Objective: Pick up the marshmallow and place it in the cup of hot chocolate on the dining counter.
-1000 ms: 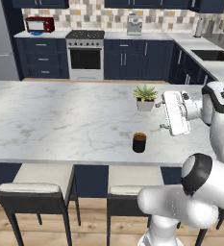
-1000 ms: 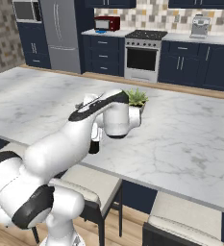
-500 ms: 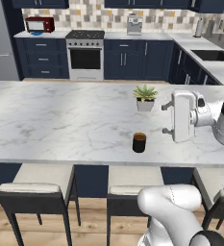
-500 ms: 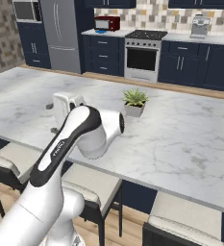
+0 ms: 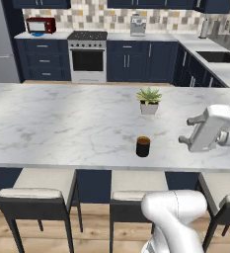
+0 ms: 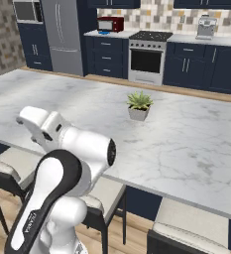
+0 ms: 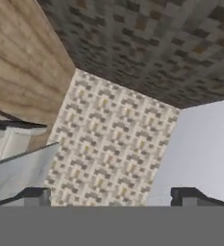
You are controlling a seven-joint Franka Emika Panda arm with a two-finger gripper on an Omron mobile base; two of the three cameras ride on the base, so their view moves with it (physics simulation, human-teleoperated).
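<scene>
The cup of hot chocolate (image 5: 143,147), dark with a brown top, stands near the front edge of the dining counter (image 5: 62,123), a white marble slab. My gripper (image 5: 187,131) hangs to the right of the cup, about level with it and apart from it, its fingers pointing left. In the hand view the gripper (image 7: 113,197) is open, its two dark tips far apart with nothing between them, facing a tiled wall and wood floor. The marshmallow is out of view. In the right base view my arm blocks the cup.
A potted green plant (image 5: 149,101) (image 6: 138,105) stands on the counter behind the cup. Stools (image 5: 37,192) line the counter's front edge. A red microwave (image 5: 40,24) sits on the far worktop beside the stove (image 5: 88,54), and a sink (image 5: 220,57) is at the back right.
The arm has swung, carrying the hand right and toward the counter's front edge, farther from the cup. The jaws have stayed open. Cup and plant have not moved.
</scene>
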